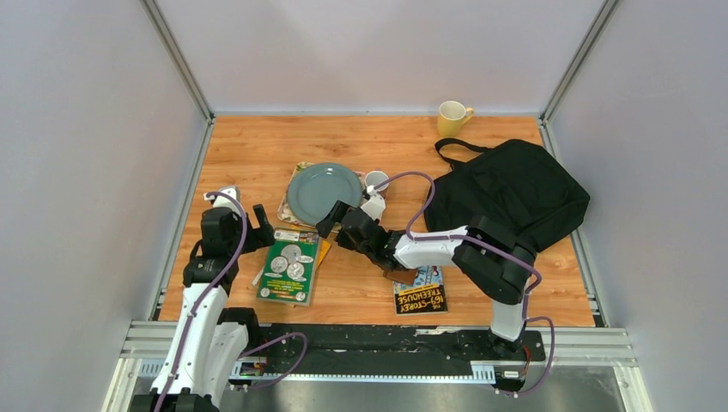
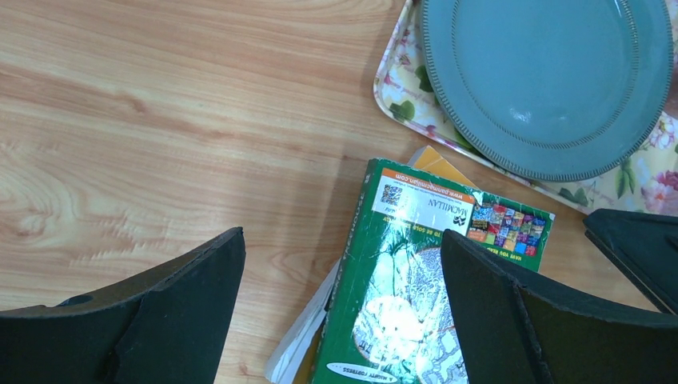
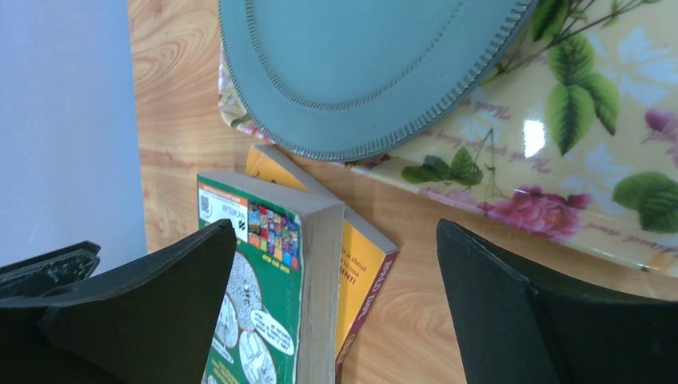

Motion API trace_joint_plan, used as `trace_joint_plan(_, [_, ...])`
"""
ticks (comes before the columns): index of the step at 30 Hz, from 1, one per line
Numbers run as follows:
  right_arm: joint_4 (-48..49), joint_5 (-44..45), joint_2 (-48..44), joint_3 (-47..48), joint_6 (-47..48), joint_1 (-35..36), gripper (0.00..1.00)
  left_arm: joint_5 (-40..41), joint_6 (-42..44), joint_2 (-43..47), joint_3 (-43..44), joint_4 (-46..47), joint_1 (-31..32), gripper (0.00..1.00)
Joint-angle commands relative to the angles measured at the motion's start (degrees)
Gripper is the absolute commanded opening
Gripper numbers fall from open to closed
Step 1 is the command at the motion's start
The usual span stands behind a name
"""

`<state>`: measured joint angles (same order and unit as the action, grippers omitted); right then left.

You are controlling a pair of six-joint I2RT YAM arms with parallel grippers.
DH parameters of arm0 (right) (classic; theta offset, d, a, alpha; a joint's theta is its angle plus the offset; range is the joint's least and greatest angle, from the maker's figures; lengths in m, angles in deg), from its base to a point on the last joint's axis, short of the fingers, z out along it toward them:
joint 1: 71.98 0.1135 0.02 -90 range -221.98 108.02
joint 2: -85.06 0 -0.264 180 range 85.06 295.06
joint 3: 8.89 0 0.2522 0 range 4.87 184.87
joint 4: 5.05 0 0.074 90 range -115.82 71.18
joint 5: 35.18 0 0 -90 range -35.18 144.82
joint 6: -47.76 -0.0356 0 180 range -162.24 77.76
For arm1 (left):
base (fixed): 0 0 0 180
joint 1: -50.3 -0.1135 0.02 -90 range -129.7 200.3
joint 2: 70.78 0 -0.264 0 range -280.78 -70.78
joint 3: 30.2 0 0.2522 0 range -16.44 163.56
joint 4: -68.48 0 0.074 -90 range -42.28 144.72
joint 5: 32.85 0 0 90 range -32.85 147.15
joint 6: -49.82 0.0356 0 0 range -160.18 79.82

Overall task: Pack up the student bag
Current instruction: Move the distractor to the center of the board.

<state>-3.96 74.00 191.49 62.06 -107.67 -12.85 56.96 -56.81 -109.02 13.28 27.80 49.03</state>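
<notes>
The student bag is seen lying on the far right part of the wooden table, its strap loop turned toward a yellow mug at the back edge; it is touched by neither claw. The left gripper is held wide open over a green book, on whose cover the publisher's name "MACMILLAN" can be read upside down beside a small QR code and a block of tiny coloured covers; the web address printed on the orange band above is too small to be made out in full. The right gripper is likewise spread wide, nothing being held between its fingers, and is poised above the far end of the same book. Under the green book a yellow book is stacked askew, and "ROALD" is legible on its maroon spine. Just beyond the books a teal plate is set on a floral tray; a line of cursive script is printed on the tray but cannot be read. A small white cup is placed beside the plate. Near the front edge, partly hidden by the right arm, a black book is laid with the words "STOREY TREEHOUSE" in yellow.
</notes>
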Motion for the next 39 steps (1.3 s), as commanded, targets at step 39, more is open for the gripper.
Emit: trace_joint_plan(39, [4.8,3.9,23.7,28.1,7.0,-11.8,1.0,-5.2,-0.9,-1.0,-0.2,2.4,-1.1,0.99])
